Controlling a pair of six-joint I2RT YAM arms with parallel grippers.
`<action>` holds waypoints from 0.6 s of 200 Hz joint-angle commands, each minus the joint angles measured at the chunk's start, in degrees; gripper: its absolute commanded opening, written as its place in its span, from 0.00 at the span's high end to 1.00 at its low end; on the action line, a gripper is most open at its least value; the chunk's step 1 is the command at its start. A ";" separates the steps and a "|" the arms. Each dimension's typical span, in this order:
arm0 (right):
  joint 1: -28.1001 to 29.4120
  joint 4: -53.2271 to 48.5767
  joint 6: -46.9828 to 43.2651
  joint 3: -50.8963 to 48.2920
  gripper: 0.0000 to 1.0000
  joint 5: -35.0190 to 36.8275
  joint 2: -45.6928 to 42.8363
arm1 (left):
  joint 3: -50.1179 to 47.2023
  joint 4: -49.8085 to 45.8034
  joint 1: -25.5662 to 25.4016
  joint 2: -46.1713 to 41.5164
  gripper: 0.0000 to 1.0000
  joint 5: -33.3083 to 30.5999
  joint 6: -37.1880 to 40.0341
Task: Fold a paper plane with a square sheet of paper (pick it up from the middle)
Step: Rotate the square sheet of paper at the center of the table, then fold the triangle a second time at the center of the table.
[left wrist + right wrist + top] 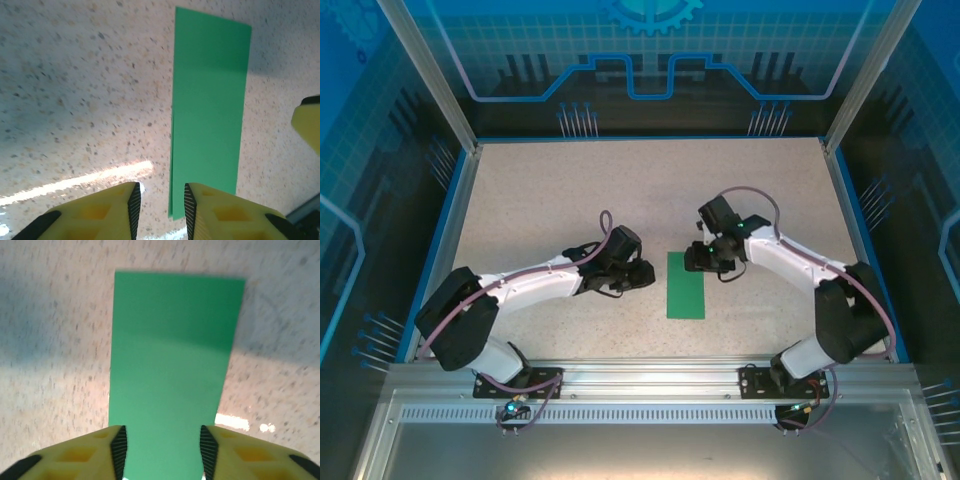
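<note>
- The left hand [642, 272] sits low over the speckled worktop [570, 190]. Its yellow fingers [100, 212] are parted by a narrow gap and grip nothing.
- From the left wrist, one corner of the green sheet of paper [210, 100] shows in that gap. The fingers do not touch it.
- The right hand [162, 435] is open. Its fingers [75, 457] straddle one short end of the paper, which lies flat beneath them.
- The paper is a plain, narrow rectangle with straight edges, lying mid-worktop between the two hands.
- Bare worktop lies open all round the paper, out to a blue rim [448, 250].
- The blue back wall carries a printed gear outline [650, 12] and circuit-like lines.
</note>
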 commanded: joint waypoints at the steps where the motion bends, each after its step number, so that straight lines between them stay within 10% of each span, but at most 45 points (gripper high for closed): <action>1: 0.28 2.14 0.15 -4.41 0.65 -7.79 -0.88 | -1.52 1.93 0.16 0.62 0.65 6.15 -0.99; 60: -3.80 7.06 1.41 -12.41 0.76 -10.55 -2.34 | -1.35 3.45 -1.31 2.32 0.63 7.94 -2.58; 120: -8.25 10.04 0.52 -14.30 0.60 -16.59 -2.44 | -0.20 6.02 -1.69 6.11 0.62 9.04 -4.25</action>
